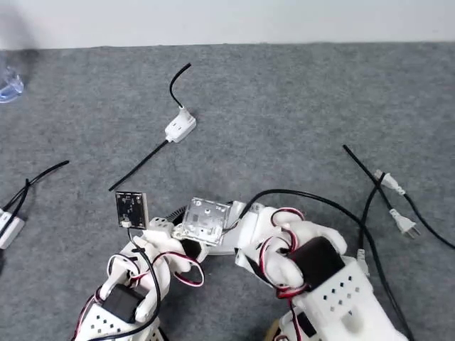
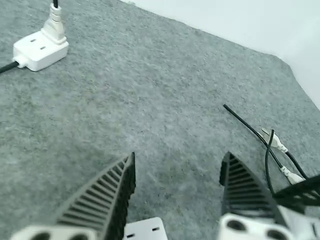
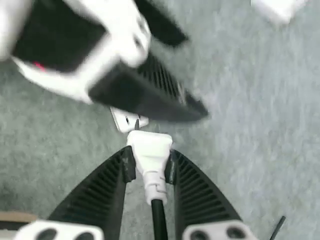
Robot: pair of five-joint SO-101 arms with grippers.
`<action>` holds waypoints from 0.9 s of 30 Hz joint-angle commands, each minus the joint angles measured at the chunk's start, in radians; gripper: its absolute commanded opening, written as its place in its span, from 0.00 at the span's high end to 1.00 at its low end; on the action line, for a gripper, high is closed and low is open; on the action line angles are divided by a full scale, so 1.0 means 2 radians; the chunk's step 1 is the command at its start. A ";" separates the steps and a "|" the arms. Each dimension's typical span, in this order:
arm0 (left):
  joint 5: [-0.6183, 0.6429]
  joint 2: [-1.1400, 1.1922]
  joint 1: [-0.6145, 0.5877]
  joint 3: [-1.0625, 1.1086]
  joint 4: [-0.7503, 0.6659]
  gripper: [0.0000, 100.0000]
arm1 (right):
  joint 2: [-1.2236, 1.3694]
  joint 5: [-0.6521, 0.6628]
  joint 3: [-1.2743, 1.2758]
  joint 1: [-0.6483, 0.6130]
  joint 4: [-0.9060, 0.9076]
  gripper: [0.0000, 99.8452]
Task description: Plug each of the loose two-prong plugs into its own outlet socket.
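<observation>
My right gripper (image 3: 150,156) is shut on a white two-prong plug (image 3: 149,144), its black cable running back between the fingers. The prongs point at a small white outlet socket (image 3: 128,120) on the grey mat, well above it. That same socket (image 2: 145,230) lies well below the wide-open fingers of my left gripper (image 2: 179,160). In the right wrist view, one left finger (image 3: 145,95) crosses above the socket. Two loose white plugs (image 1: 389,182) (image 1: 405,226) lie at the right of the mat. A farther socket (image 1: 180,126) has a plug seated in it.
Both arms (image 1: 128,298) (image 1: 320,277) crowd the near middle of the mat. Black cables (image 1: 370,206) trail across the right side. Another white socket (image 1: 8,227) with cables sits at the left edge. A clear object (image 1: 8,84) stands far left.
</observation>
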 commanded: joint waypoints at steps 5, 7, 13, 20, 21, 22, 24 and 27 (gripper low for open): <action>0.005 -0.004 0.004 -0.004 0.002 0.74 | -0.001 -0.028 -0.067 -0.008 -0.010 0.99; 0.005 -0.004 0.004 -0.004 0.002 0.74 | -0.001 -0.034 -0.074 -0.008 -0.010 0.99; 0.005 -0.004 0.004 -0.004 0.002 0.74 | -0.001 -0.050 -0.076 -0.008 -0.024 0.99; 0.005 -0.004 0.002 -0.004 0.002 0.74 | -0.002 -0.059 -0.077 -0.008 -0.036 0.99; 0.005 -0.004 0.002 -0.004 0.002 0.74 | -0.002 -0.059 -0.077 -0.008 -0.036 0.99; 0.005 -0.004 0.002 -0.004 0.002 0.74 | -0.002 -0.059 -0.077 -0.008 -0.036 0.99; 0.005 -0.004 0.002 -0.004 0.002 0.74 | -0.003 -0.059 -0.077 -0.008 -0.036 0.99; 0.005 -0.004 0.002 -0.004 0.002 0.74 | -0.007 -0.059 -0.077 -0.008 -0.040 0.99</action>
